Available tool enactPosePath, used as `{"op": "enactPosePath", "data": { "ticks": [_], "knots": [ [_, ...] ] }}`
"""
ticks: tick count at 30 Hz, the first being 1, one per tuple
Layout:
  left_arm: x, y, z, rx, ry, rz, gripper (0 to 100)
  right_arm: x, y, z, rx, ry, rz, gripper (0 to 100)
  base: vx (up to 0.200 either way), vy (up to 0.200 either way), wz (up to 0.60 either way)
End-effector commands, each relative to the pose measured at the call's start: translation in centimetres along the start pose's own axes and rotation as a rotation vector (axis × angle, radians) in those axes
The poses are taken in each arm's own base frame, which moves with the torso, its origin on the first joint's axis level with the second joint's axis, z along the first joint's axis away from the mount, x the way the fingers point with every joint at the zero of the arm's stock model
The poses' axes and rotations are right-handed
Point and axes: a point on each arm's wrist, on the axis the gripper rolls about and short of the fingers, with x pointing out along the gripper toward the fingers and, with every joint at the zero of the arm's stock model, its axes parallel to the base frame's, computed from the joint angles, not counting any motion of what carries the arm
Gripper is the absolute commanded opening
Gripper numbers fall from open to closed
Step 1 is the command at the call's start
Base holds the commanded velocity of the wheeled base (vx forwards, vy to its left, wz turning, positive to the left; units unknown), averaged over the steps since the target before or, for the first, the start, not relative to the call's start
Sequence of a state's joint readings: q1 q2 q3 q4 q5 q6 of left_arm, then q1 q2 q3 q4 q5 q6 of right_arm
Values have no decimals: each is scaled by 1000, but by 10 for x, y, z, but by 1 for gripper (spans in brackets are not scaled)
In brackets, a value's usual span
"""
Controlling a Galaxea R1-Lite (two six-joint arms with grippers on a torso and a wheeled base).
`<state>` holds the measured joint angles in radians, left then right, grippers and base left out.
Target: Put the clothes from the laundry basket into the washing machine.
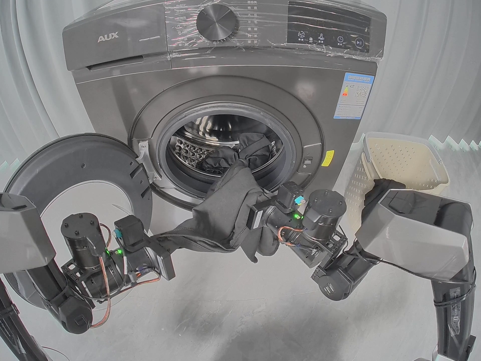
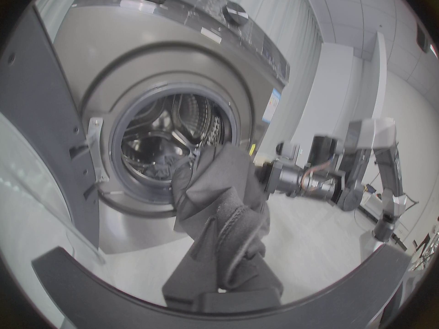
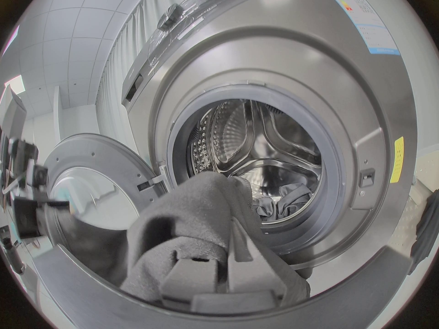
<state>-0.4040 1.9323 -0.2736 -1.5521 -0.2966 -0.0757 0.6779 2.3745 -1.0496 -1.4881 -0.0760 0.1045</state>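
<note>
A dark grey garment (image 1: 225,211) hangs stretched between both grippers in front of the washing machine's (image 1: 225,76) open drum, its upper part draped over the drum rim. My left gripper (image 1: 168,256) is shut on one end of the garment (image 2: 224,238), low and left of the opening. To the right of it, my right gripper (image 1: 253,216) is shut on the other end of the garment (image 3: 192,225), just below the drum mouth. More dark clothes (image 1: 240,151) lie inside the drum. The cream laundry basket (image 1: 401,166) stands right of the machine with a dark piece (image 1: 383,186) over its edge.
The round machine door (image 1: 75,176) is swung open to the left, beside my left arm. Grey floor (image 1: 225,312) lies in front of the machine. White curtains hang behind.
</note>
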Motion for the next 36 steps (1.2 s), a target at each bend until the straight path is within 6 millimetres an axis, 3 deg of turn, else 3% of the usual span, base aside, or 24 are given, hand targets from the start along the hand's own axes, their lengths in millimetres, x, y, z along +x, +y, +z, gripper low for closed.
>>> {"op": "enactPosePath", "data": {
  "ticks": [1,4,5,13,21,28,36],
  "knots": [
    [2,8,-29,-14,119,22,0,-3,2,16,4,-27,1,0,0,0,0],
    [2,9,-32,-17,132,24,0,-5,3,17,4,-25,2,0,0,0,0],
    [2,9,-34,-17,138,23,100,-5,2,18,4,-27,1,0,0,0,0],
    [-17,3,-45,-46,216,-20,100,-5,-11,31,-2,-61,-29,0,0,0,0],
    [-18,1,-45,-36,219,-39,100,-10,-8,35,-1,-57,-22,0,0,0,0],
    [-7,3,-38,-20,173,-42,100,-19,-4,30,1,-28,-5,0,0,0,0],
    [23,9,-28,1,87,-50,100,-31,26,27,15,10,62,0,0,0,0]
  ]
}}
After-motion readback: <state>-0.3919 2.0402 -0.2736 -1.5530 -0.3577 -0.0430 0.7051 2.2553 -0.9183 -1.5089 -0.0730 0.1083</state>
